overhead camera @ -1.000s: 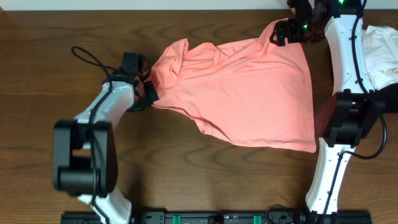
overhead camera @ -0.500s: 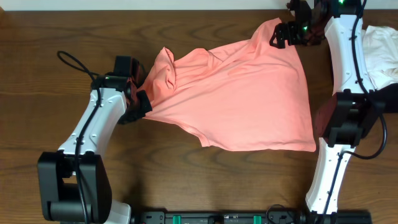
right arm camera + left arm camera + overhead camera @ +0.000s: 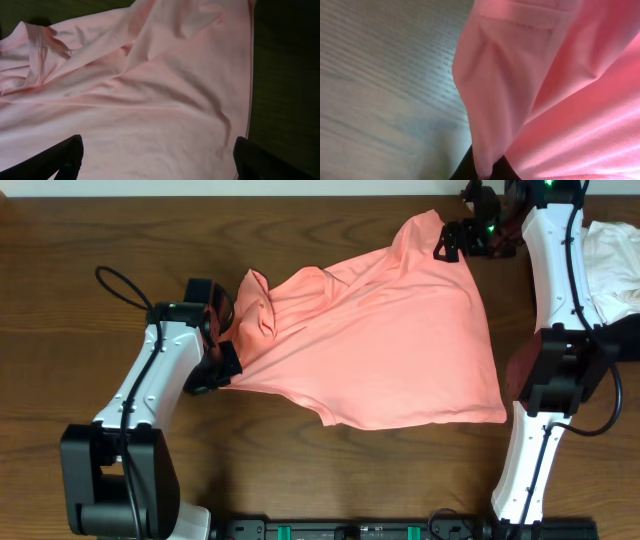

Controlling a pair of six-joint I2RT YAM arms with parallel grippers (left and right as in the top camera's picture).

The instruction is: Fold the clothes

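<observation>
- left claw (image 3: 222,340): clamped on the shirt's (image 3: 390,340) left edge, cloth pulled taut from the pinch.
- right claw (image 3: 462,238): spread wide over the shirt's far right corner, gripping nothing.
- shirt: lies from the middle of the counter (image 3: 60,280) to its right side, one corner near the far edge.
- step, judged: flattening before the first fold. Next, the right claw should drop and pinch its corner.
- left wrist view alone shows the hem caught between dark fingertips (image 3: 462,175); overhead alone gives the whole outline.
</observation>
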